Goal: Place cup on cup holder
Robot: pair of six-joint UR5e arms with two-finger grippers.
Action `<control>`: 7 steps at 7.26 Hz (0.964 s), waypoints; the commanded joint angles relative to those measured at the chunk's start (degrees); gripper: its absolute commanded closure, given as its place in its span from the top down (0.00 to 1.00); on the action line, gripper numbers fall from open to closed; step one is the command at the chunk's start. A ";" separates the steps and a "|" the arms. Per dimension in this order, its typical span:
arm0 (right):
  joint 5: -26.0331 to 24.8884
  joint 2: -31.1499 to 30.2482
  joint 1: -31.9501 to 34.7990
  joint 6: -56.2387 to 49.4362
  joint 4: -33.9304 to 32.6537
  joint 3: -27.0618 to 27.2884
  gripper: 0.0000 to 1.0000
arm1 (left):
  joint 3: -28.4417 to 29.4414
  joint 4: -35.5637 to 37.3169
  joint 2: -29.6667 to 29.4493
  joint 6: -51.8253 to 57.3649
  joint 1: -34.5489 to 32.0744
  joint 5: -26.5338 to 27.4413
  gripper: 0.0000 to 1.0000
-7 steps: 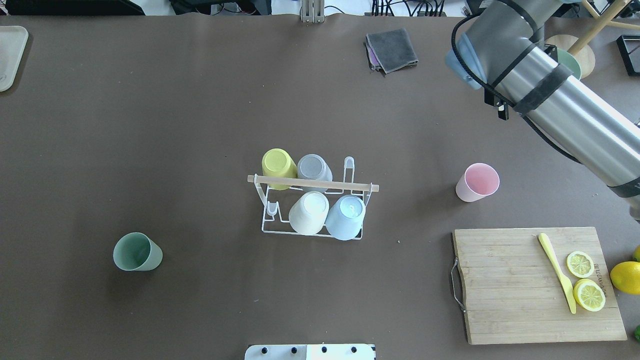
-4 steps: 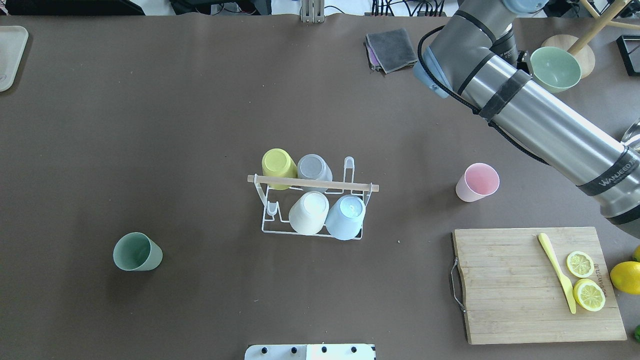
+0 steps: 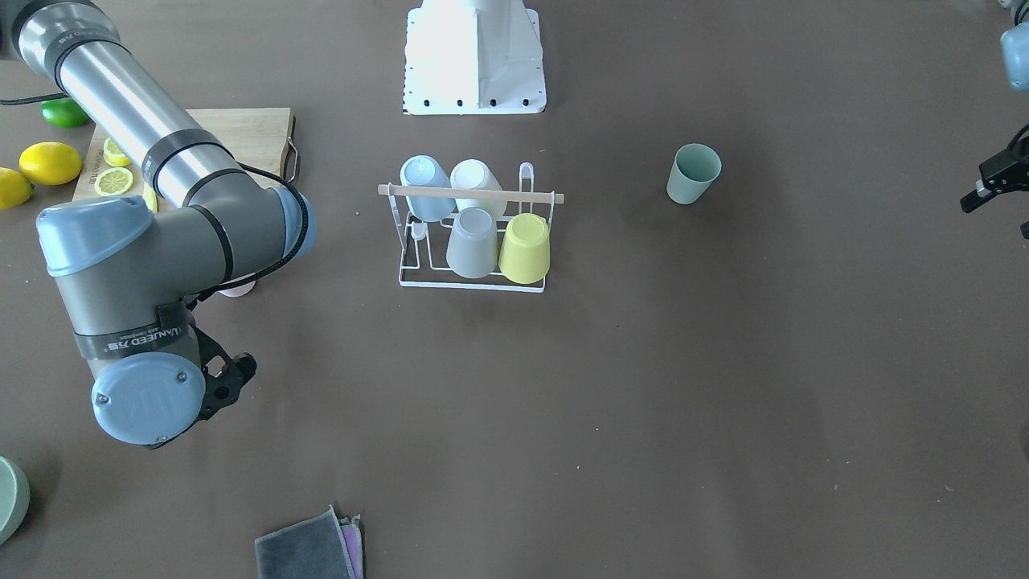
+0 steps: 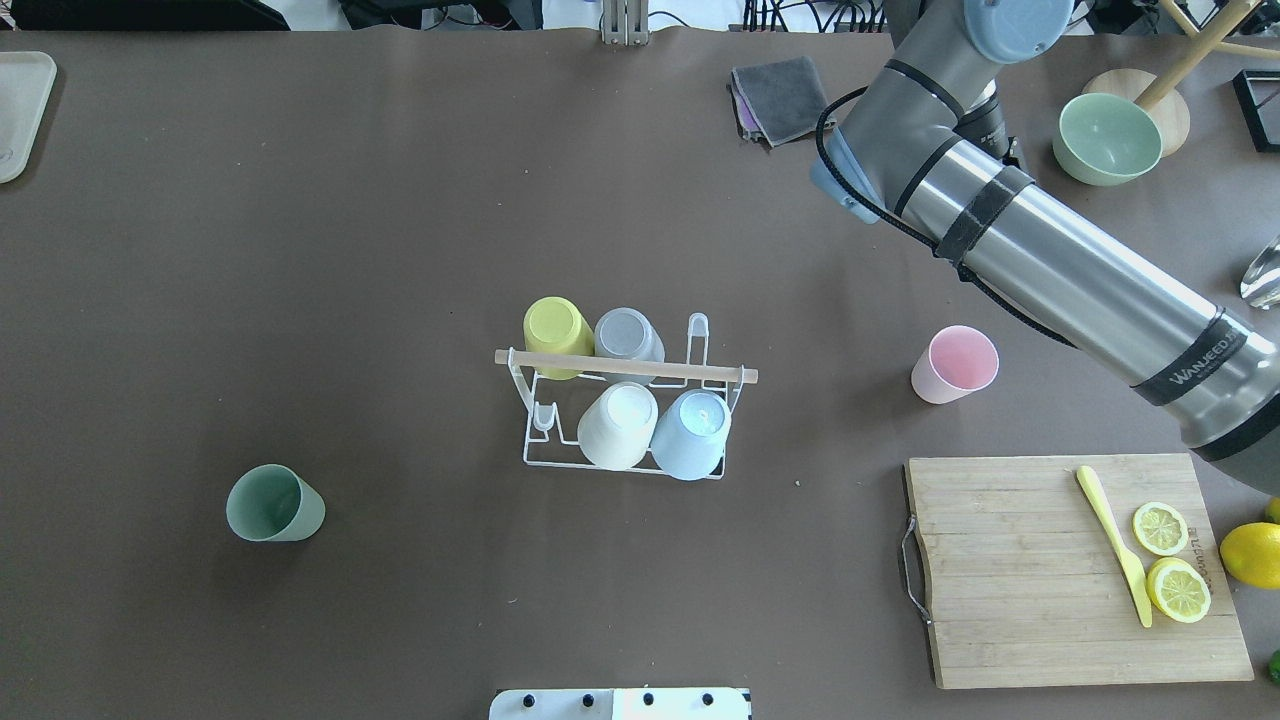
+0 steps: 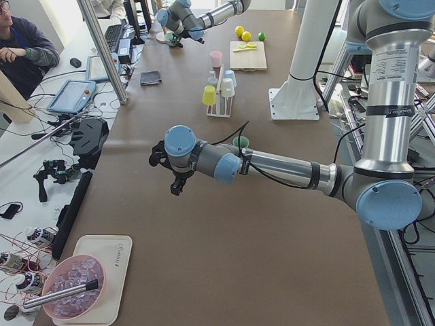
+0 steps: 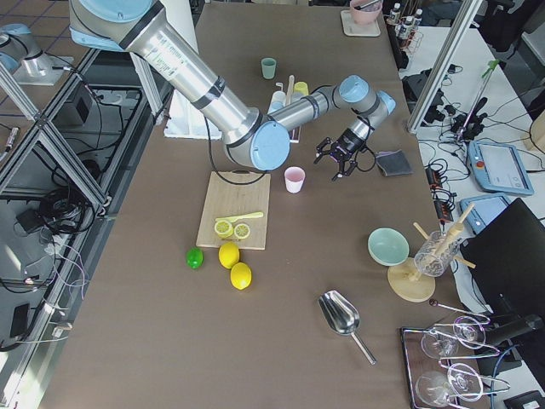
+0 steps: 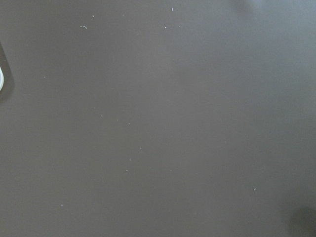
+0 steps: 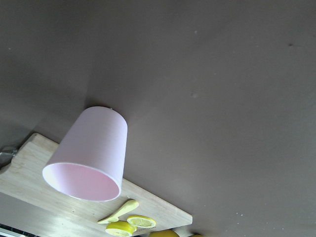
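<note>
Under the big grey wrist at the lower left of the front-facing view, the right gripper (image 3: 231,379) is mostly hidden. Only a bit of black pokes out, so I cannot tell if its jaws are apart or closed. The left gripper (image 3: 990,186) is cut off by the right edge of that view. It is small and dark, so I cannot tell about its jaws either. No cup is in either one.

The pink cup (image 4: 955,365) stands right of the middle in the overhead view, open end up, near the right arm (image 4: 1050,250). In the front-facing view that arm hides nearly all of it.

The cup holder (image 4: 625,372) sits in the middle of the table (image 4: 400,250). A yellow cup (image 4: 556,330), grey cup (image 4: 626,335), white cup (image 4: 618,425) and blue cup (image 4: 692,432) sit upside down on it. The green cup (image 4: 275,503) stands alone at the lower left.

A wooden board (image 4: 1010,590) with a yellow knife (image 4: 1112,545) and lemon halves (image 4: 1170,560) lies at the lower right. A grey cloth (image 4: 783,98) and a green bowl (image 4: 1105,138) are at the top.
</note>
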 commanded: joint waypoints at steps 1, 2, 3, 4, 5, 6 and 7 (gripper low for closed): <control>3.35 -0.17 -0.58 0.05 0.20 -1.20 0.98 | -0.20 3.32 -4.81 -14.70 7.10 0.05 0.98; 6.58 0.26 -1.19 2.40 0.20 -2.69 0.96 | -0.20 11.26 -8.84 -15.62 9.22 0.05 0.98; 7.04 0.62 -2.07 4.16 0.12 -3.40 0.95 | 0.06 22.65 -14.01 -15.54 11.24 0.05 0.98; 7.31 1.05 -3.47 7.57 0.12 -3.93 0.95 | 1.37 30.34 -16.32 -15.11 12.57 -0.04 0.98; 7.22 1.15 -3.57 7.70 0.03 -4.89 0.95 | 3.21 32.85 -17.91 -15.02 14.49 -0.30 0.98; 6.62 2.45 -4.00 7.70 -0.06 -6.64 0.95 | 6.02 35.57 -19.93 -15.02 15.82 -0.83 0.98; 6.52 3.86 -4.18 7.61 -0.06 -9.79 0.95 | 9.35 39.17 -22.91 -15.02 16.88 -1.01 0.98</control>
